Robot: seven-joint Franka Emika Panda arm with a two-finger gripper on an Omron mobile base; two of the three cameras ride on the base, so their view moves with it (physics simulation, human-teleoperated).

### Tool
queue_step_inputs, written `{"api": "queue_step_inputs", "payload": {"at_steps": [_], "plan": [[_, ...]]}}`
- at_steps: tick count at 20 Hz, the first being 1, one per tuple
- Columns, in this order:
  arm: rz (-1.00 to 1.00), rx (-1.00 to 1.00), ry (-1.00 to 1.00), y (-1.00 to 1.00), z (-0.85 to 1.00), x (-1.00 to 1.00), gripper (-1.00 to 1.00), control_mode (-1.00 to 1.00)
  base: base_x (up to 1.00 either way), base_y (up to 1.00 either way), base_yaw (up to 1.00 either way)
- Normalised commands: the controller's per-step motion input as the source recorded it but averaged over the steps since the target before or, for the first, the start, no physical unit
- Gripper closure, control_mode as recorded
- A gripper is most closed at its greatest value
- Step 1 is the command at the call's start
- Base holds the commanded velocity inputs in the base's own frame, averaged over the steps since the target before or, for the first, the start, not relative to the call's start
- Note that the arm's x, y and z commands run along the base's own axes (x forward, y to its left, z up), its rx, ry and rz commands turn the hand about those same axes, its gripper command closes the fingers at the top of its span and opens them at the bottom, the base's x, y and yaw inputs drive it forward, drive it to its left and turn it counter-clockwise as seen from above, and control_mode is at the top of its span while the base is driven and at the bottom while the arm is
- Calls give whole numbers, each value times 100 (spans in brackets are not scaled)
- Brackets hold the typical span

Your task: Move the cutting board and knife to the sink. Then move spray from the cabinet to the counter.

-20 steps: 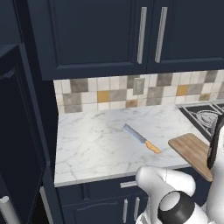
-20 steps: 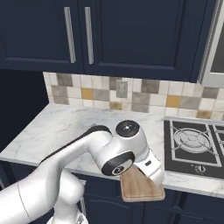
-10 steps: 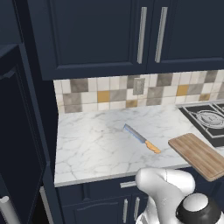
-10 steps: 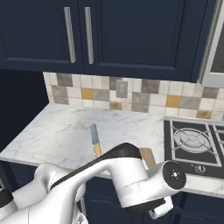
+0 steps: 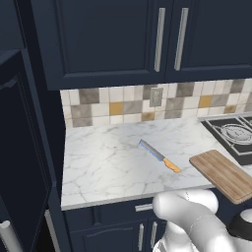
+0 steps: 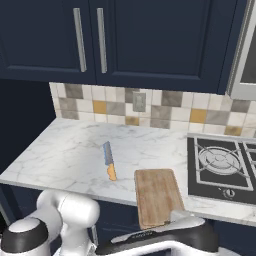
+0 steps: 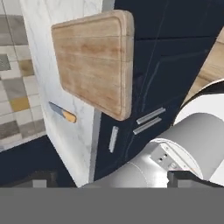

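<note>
Arm swung lower, cutting board (image 6: 156,196) overhanging counter (image 6: 70,155) edge — knife (image 6: 108,160) beside, no lettering

one cutting board (image 6: 157,196), one knife (image 6: 108,160), one counter (image 6: 75,155)

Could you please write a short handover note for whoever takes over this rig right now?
Claw: open and holding nothing.
Cutting board: on the counter, its near end overhanging the front edge, just left of the stove.
Knife: flat on the counter, left of the board and apart from it, orange handle toward the front edge.
Done: nothing yet; both pieces sit ungrasped on the counter.
Left: carry the board and knife to the sink, then bring the spray from the cabinet to the counter.
</note>
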Motion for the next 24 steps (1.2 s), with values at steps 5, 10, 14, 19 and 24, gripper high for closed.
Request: {"api": "queue_step_inputs", "payload": {"at_steps": [5,10,14,19,24], "plan": [[-8,27,-19,10,-66,10,-100,-100,0,0,0],[-5,15,-11,4,-25,38,-100,-100,0,0,0],[-11,8,-8,0,-27,54,-100,-100,0,0,0],[-5,3,-10,0,-38,22,-100,-100,0,0,0],[-6,1,-10,0,-38,2,-100,-100,0,0,0]]}}
